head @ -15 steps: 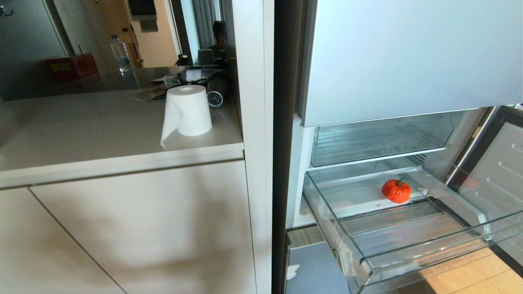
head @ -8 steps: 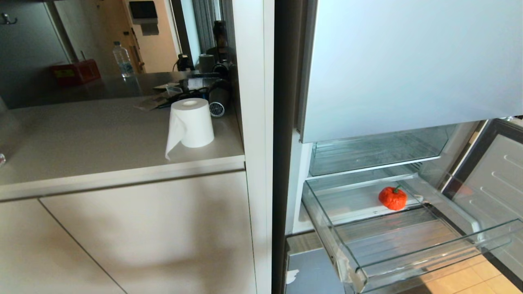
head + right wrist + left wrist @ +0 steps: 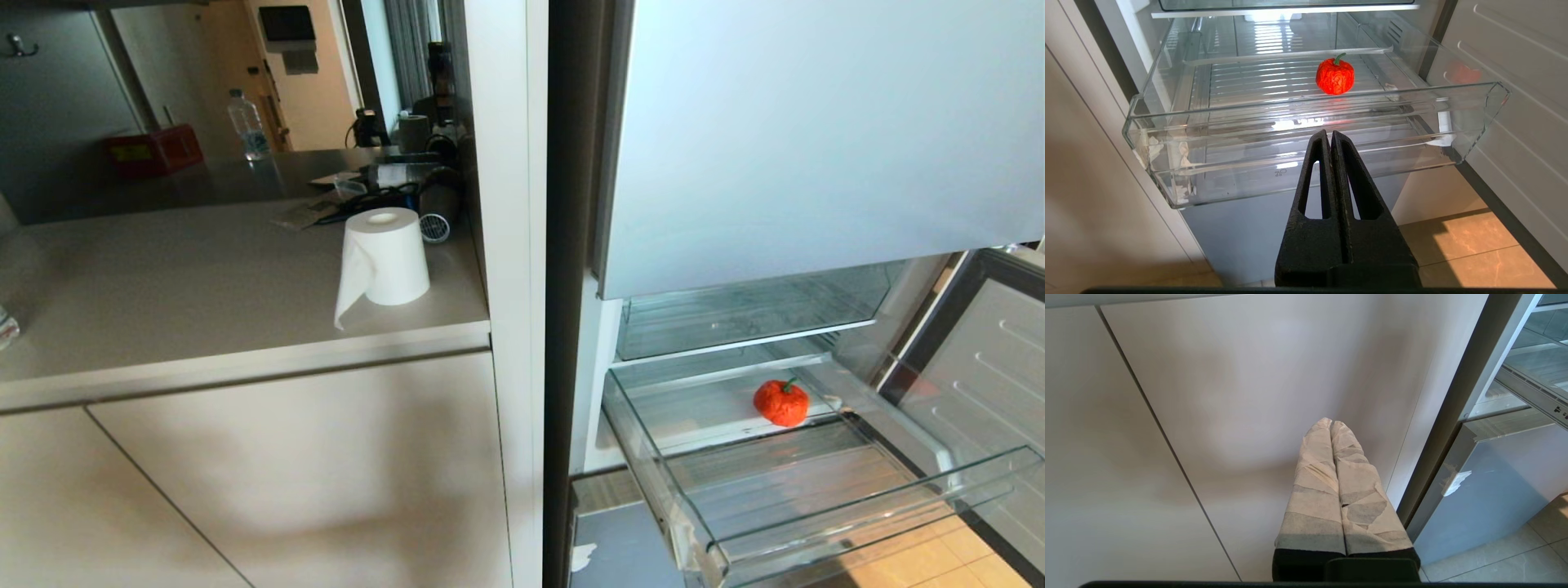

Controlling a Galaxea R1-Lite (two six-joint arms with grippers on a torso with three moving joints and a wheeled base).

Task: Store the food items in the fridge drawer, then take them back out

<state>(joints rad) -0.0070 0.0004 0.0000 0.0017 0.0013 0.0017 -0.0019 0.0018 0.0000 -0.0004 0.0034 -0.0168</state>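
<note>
One food item (image 3: 781,403), one fridge drawer (image 3: 849,514), two empty hands pressed closed.

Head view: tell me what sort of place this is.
Most likely a home kitchen: an open fridge with a pulled-out clear fridge drawer, a counter over cabinets, and a paper roll on it.

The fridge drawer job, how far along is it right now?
Done: nothing yet; the red food item still sits on the ribbed floor of the pulled-out fridge drawer. In hand: nothing; the right pincer is shut and empty in front of the drawer's lip, and the left pincer is shut facing the cabinet door. Left: take the item back out.
</note>
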